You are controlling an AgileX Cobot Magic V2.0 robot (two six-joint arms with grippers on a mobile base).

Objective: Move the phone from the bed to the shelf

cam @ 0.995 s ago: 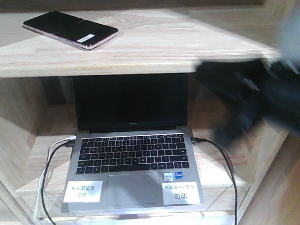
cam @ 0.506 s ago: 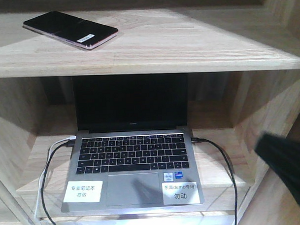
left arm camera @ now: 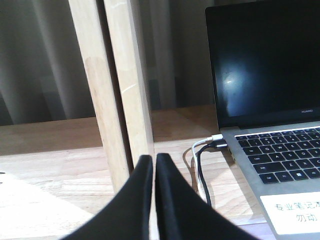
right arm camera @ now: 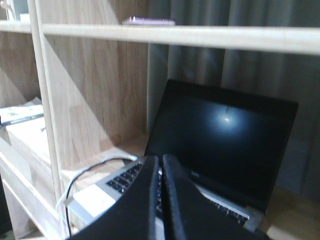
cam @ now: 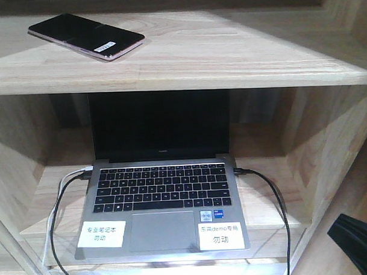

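Pale-wood shelf [cam: 241,57]: phone [cam: 86,36] flat on upper plank, above laptop [cam: 161,192]. Placement judged complete. Left gripper [left arm camera: 154,165], right gripper [right arm camera: 160,167]: jaws closed, empty.

Laptop [cam: 164,186] (lid up) filling lower compartment

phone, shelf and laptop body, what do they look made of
The phone: glossy black face, probably glass, since it mirrors light, with a pinkish edge that looks metallic. The shelf: pale wood with visible grain and plank joints, matte finish. The laptop body: smooth matte grey, likely metal, though painted plastic can't be ruled out.
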